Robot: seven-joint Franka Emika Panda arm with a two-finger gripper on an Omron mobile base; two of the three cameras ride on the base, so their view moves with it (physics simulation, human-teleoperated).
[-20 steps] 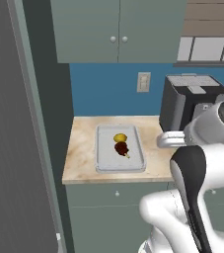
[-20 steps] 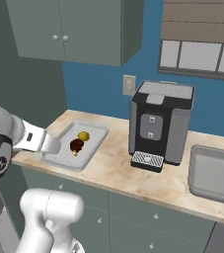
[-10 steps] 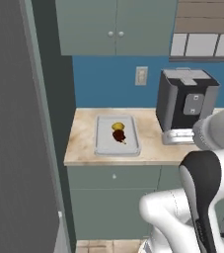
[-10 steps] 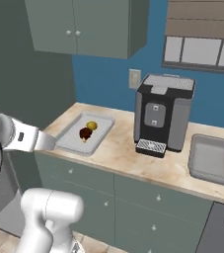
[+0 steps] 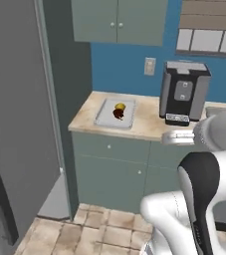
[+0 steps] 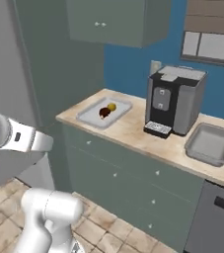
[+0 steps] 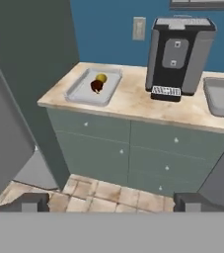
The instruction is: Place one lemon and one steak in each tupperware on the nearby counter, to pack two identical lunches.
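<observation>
A small kitchen: tan tiled floor nearest, grey-green cabinet fronts above it, then the beige counter against a blue wall. From the hand view, the gripper hangs out over the floor, well back from the cabinets, its two dark fingertips spread as wide as they go, with nothing between them.

On the counter's left end lies one tupperware, and in it a lemon with a steak touching it on the near side. That lunch looks packed. Further right stands a dark coffee machine, and past it the second tupperware, which looks bare from here.

I'd say the job is halfway: the step in hand is fetching the second lemon and steak. I can't spot either from where I stand. The tall grey fridge beside the counter is a likely place, but that is a guess. The next move calls for finding them, then getting the open fingers squarely over one piece before closing.
</observation>
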